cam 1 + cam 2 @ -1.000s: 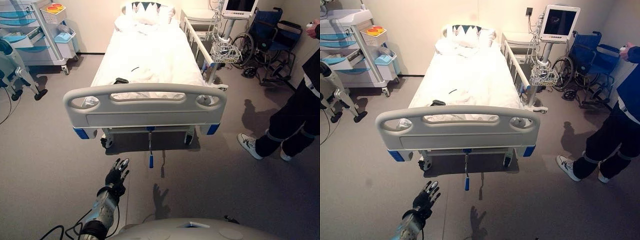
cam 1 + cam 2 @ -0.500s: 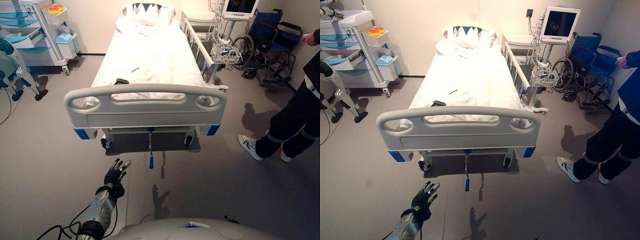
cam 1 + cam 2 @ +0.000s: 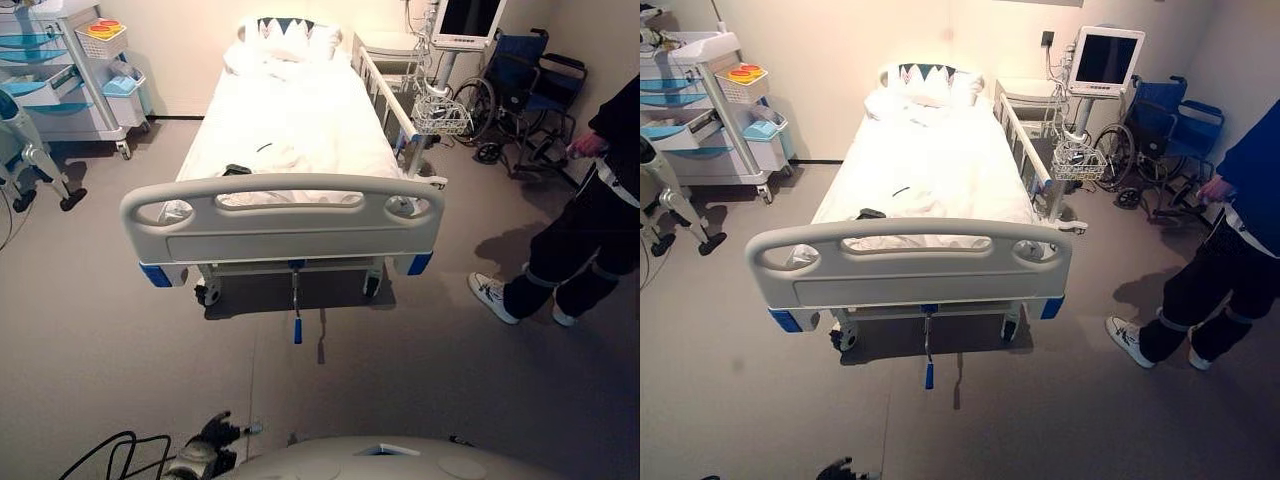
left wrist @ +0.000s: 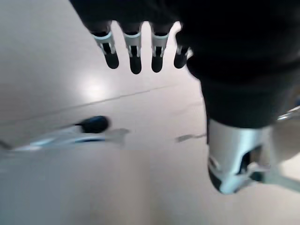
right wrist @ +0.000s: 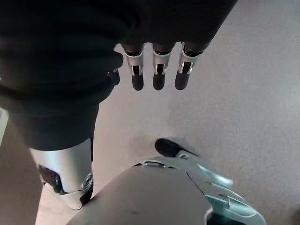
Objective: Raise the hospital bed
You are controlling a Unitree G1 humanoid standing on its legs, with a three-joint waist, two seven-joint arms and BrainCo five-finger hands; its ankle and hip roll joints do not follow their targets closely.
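Room inventory, hospital ward setting.

- Floor (image 3: 120,340): grey, plain, fills lower half of frame; bare around bed foot.
- Hospital bed (image 3: 285,150): centre frame, running from centre up to the back wall. White sheets, rumpled; pillow (image 3: 285,35) w/ dark zigzag trim at top centre. Small black item (image 3: 238,169) lying on sheet nr foot end, left of centre.
- Footboard (image 3: 282,215): grey plastic, cut-out grips, blue corner caps.
- Crank handle (image 3: 297,312): hangs below footboard centre, blue grip at bottom end, just above floor. Nothing touching it.
- Side rail (image 3: 385,85): on bed's right edge, upper centre-right.
- Supply cart (image 3: 85,70): upper left, blue bins, basket w/ orange items.
- Monitor on stand (image 3: 1103,60): upper right, wire basket below it.
- Wheelchair (image 3: 520,95): blue, upper right corner.
- Person (image 3: 590,230): right edge, dark trousers, white shoes, standing.
- Left robot hand (image 3: 215,435): bottom edge, left of centre, well apart from crank handle. Wrist view: fingers straight, holding nothing, floor beyond.
- Right robot hand (image 5: 157,70): fingers extended, relaxed, holding nothing; floor beyond.
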